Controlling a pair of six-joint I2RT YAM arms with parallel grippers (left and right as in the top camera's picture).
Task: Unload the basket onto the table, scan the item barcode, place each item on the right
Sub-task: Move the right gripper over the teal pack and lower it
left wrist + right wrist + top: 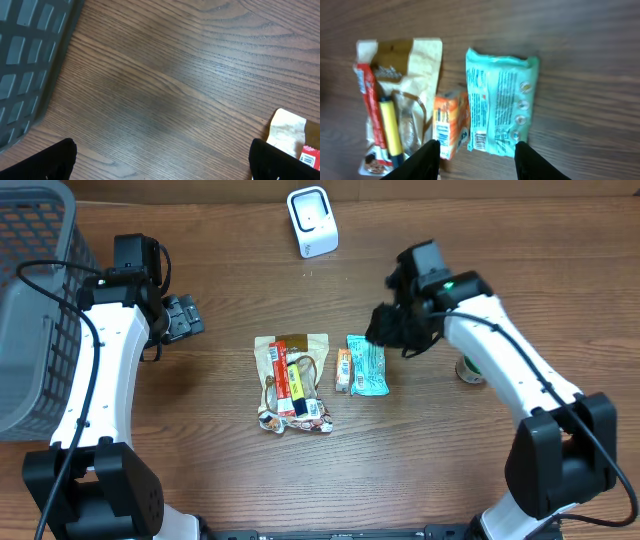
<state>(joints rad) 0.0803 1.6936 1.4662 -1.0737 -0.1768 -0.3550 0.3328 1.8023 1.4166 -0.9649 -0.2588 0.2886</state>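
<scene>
A teal packet (367,366) lies near the table's middle, with a small orange box (343,370) against its left side. In the right wrist view a barcode shows at the near end of the teal packet (502,102), and another on the orange box (451,122). My right gripper (392,328) hovers just right of and behind them. Its jaws (477,152) are apart, holding nothing. The white scanner (312,221) stands at the back centre. My left gripper (183,317) is wide open (162,162) over bare wood.
A beige pouch (291,380) carrying red and yellow packs lies left of the orange box. A grey basket (30,300) fills the far left. A small green-and-white object (470,369) sits under my right arm.
</scene>
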